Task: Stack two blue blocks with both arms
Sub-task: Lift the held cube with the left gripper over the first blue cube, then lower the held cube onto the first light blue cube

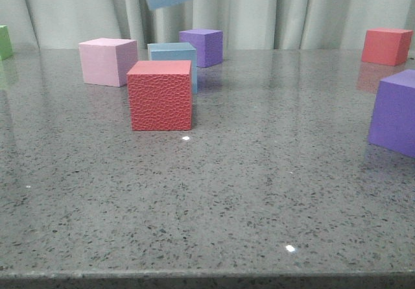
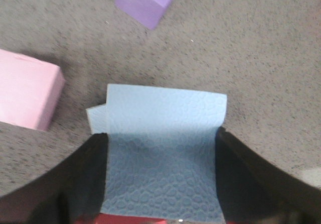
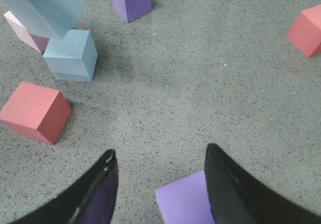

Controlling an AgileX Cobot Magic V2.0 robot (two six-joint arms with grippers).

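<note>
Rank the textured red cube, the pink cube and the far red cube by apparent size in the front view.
1. Textured red cube, largest, but nearest the camera.
2. Pink cube.
3. Far red cube, smallest, but farthest back.
True sizes may be alike.

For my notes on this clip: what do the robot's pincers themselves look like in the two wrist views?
Both are black. The left pincer shows two broad, dark fingers that look smooth and slightly glossy, widening toward the camera. The right pincer has two curved, tapered fingers ending in rounded tips, with a faint sheen along the edges. No cables, labels or markings are visible, and the arms behind them are out of view.
</note>
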